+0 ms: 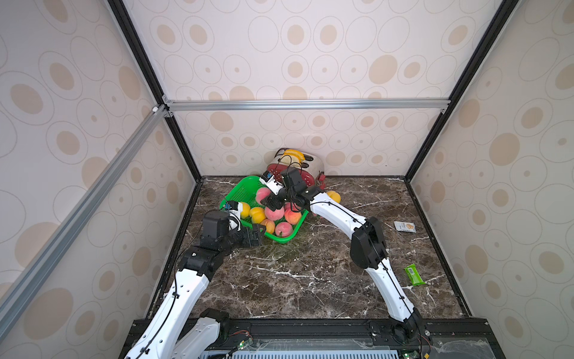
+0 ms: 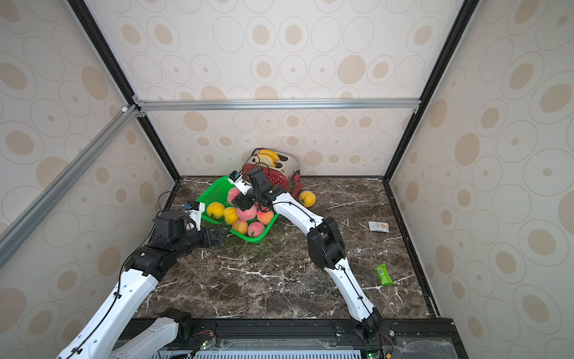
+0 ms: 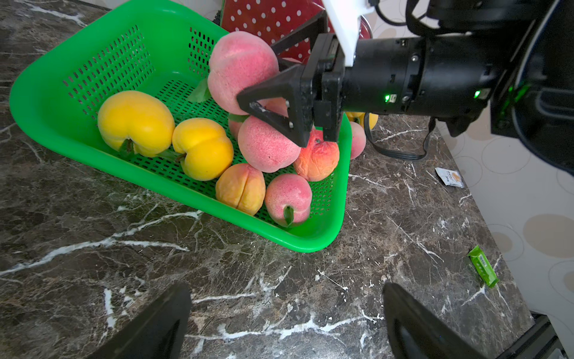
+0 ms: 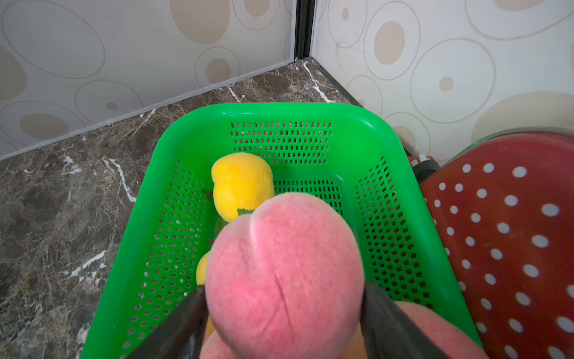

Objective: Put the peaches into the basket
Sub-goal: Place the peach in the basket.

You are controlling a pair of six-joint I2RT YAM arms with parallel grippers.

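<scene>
Holding a pink peach (image 3: 239, 65) by its sides, the right gripper (image 3: 259, 74) hangs over the basket (image 3: 93, 56). Its two fingers (image 4: 186, 317) press on the fruit, one on each side. The pink peach is up above the other fruit. I cannot tell if it touches the one under it.

The basket sits on the table (image 1: 310, 279) at the back, just beside the toaster (image 1: 313, 167). More peaches (image 3: 202, 146) lie in it, bunched at the near end: yellow, pink and orange ones. The far end of the basket is bare green mesh.

One loose peach (image 1: 334, 195) lies on the table on the other side of the right arm, near the toaster and out of the basket.

The left gripper (image 1: 257, 233) is spread wide and has nothing in it. It is high over the table, just beside the near edge of the basket.
</scene>
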